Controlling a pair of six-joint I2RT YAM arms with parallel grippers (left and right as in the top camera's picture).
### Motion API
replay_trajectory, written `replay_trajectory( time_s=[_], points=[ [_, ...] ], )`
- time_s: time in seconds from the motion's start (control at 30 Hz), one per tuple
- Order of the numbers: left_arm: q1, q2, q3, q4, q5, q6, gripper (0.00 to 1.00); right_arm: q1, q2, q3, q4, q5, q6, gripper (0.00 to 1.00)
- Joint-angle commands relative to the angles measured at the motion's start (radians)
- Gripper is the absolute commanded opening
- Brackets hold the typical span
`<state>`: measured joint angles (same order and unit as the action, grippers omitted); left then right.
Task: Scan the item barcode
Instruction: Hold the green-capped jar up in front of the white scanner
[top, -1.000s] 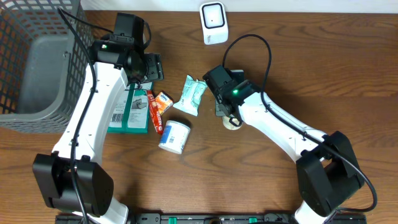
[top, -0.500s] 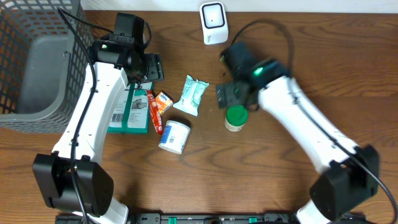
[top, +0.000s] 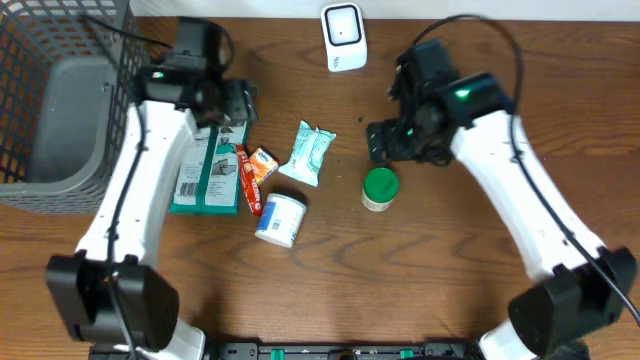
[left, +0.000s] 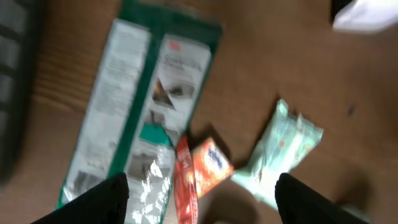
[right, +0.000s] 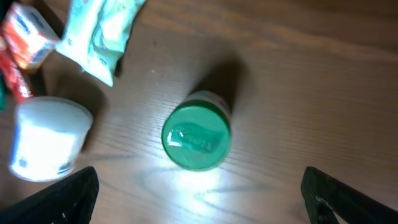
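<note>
A green-lidded white plastic jar (top: 379, 189) is being seen upright on the brown wooden table (top: 440, 300), untouched. Just beyond it, the right gripper (top: 390, 140) is being held with jaws spread. Far left, the left gripper (top: 238, 105) is being held spread too, empty.

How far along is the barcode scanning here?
Done: nothing visibly; every item rests on the table. In hand: nothing; the right gripper is open above the green-lidded jar, the left gripper open over the green box. Left: lift an item to the scanner.

Grey wire basket (top: 25, 70) at far left, brown wooden table (top: 400, 285)
</note>
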<state>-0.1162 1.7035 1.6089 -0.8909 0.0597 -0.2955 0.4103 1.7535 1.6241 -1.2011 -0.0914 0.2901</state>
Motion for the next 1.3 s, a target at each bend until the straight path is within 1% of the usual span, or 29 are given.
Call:
replay_trajectory(
  time_s=[0.0, 0.13, 0.23, 0.47, 0.5, 0.53, 0.63, 0.7, 0.83, 0.93, 1.07, 1.17, 1.27],
  points=[
    [0.057, -0.125, 0.027, 0.033, -0.022, -0.028, 0.77, 0.026, 0.014, -0.067, 0.047, -0.019, -0.018, 0.99],
    [0.094, -0.209, 0.027, 0.036, -0.024, -0.013, 0.77, 0.037, 0.014, -0.137, 0.142, -0.018, -0.018, 0.98],
    [0.107, -0.235, 0.027, 0.033, -0.024, -0.013, 0.77, 0.038, 0.014, -0.185, 0.188, -0.018, -0.018, 0.97],
    [0.109, -0.238, 0.025, 0.026, -0.023, -0.013, 0.77, 0.043, 0.014, -0.329, 0.347, -0.018, -0.019, 0.96],
    [0.109, -0.238, 0.025, 0.023, -0.023, -0.013, 0.77, 0.046, 0.015, -0.346, 0.362, -0.027, -0.027, 0.97],
    [0.109, -0.238, 0.025, 0.017, -0.023, -0.013, 0.77, 0.053, 0.015, -0.370, 0.383, -0.040, -0.066, 0.98],
    [0.109, -0.238, 0.025, 0.014, -0.023, -0.013, 0.77, 0.077, 0.016, -0.387, 0.391, -0.026, -0.124, 0.98],
    [0.109, -0.238, 0.025, 0.013, -0.023, -0.013, 0.77, 0.098, 0.016, -0.388, 0.391, 0.015, -0.124, 0.98],
    [0.109, -0.238, 0.025, 0.013, -0.023, -0.013, 0.77, 0.125, 0.016, -0.389, 0.384, 0.119, -0.124, 0.93],
    [0.109, -0.238, 0.025, 0.013, -0.023, -0.013, 0.77, 0.136, 0.016, -0.390, 0.378, 0.179, -0.123, 0.92],
    [0.109, -0.238, 0.025, 0.013, -0.023, -0.013, 0.77, 0.141, 0.016, -0.397, 0.386, 0.192, -0.123, 0.91],
    [0.109, -0.238, 0.025, 0.013, -0.023, -0.013, 0.77, 0.141, 0.016, -0.409, 0.396, 0.192, -0.123, 0.84],
    [0.109, -0.238, 0.025, 0.013, -0.023, -0.013, 0.77, 0.141, 0.016, -0.436, 0.416, 0.188, -0.122, 0.84]
  ],
)
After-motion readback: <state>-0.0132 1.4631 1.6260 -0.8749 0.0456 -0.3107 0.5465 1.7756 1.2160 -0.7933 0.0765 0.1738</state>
